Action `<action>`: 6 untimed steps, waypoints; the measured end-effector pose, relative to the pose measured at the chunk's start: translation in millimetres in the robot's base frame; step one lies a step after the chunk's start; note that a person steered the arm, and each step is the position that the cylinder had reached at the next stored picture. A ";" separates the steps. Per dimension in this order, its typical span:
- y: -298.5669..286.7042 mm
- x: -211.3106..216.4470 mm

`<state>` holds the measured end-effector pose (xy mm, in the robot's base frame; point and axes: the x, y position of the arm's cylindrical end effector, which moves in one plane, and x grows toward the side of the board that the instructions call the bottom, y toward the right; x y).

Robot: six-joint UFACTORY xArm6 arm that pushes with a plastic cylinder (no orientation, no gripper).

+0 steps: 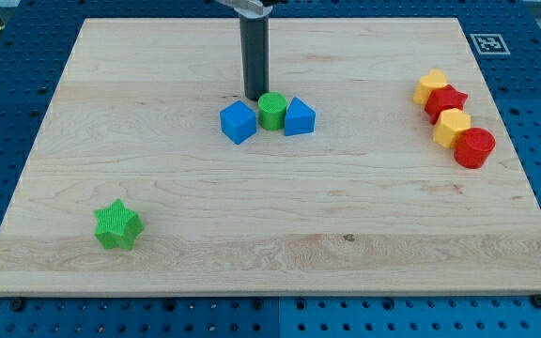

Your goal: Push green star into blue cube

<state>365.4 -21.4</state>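
The green star (pixel 117 225) lies near the view's bottom left of the wooden board (pixel 280 253). The blue cube (pixel 238 122) sits near the board's middle top, touching a green cylinder (pixel 271 111). My tip (pixel 255 97) stands just above the gap between the blue cube and the green cylinder, far up and right of the green star.
A blue triangular block (pixel 299 117) touches the green cylinder's right side. At the view's right stand a yellow block (pixel 430 86), a red star (pixel 447 100), a second yellow block (pixel 453 127) and a red cylinder (pixel 474 147) in a diagonal row.
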 end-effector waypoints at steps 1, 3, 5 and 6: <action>2.0 15.2; 3.8 16.8; -114.8 1.2; -189.1 39.2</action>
<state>404.6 -210.5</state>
